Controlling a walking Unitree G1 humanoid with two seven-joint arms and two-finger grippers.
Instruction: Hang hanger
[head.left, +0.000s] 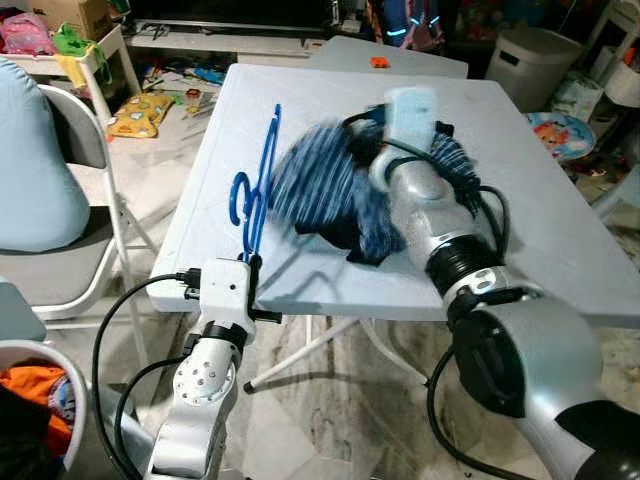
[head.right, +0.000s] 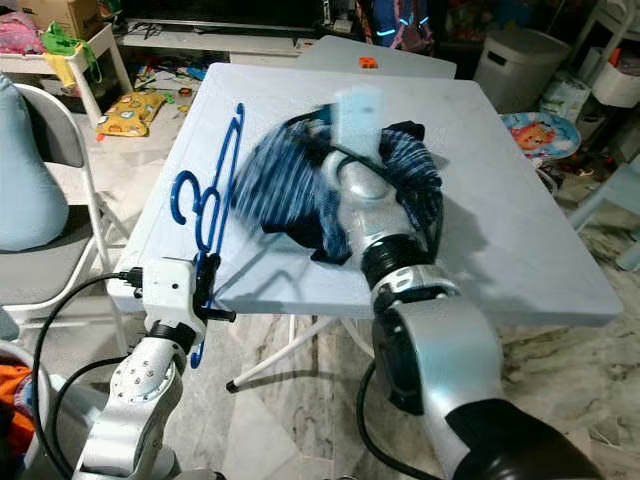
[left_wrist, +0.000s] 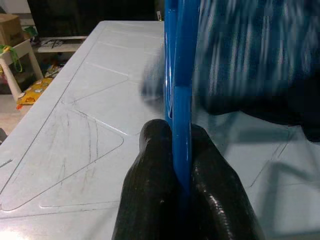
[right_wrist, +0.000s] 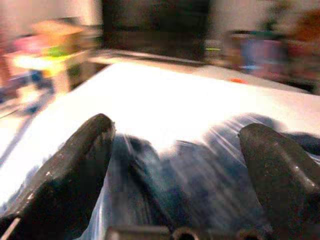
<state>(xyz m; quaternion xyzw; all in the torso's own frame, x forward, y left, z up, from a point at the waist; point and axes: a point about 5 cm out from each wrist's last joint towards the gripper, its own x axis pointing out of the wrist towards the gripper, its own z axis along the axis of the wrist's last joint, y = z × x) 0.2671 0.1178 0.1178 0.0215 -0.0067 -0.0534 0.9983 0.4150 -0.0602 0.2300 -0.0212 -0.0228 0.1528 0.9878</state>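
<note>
A blue plastic hanger (head.left: 262, 175) stands on edge near the left side of the white folding table (head.left: 560, 230), its hook toward the left edge. My left gripper (head.left: 250, 262) is shut on the hanger's lower bar at the table's near left corner; the left wrist view shows the bar (left_wrist: 180, 75) pinched between the black fingers (left_wrist: 155, 165). A blue striped garment (head.left: 330, 195) lies bunched mid-table, blurred. My right arm reaches over it. In the right wrist view the right gripper (right_wrist: 175, 127) is open, fingers wide apart just above the garment (right_wrist: 200, 165).
A white folding chair (head.left: 80, 150) with a pale blue cushion stands left of the table. A basket with orange cloth (head.left: 30, 390) sits at lower left. Behind are a second table (head.left: 390, 55), a white bin (head.left: 535, 60) and toys on the floor.
</note>
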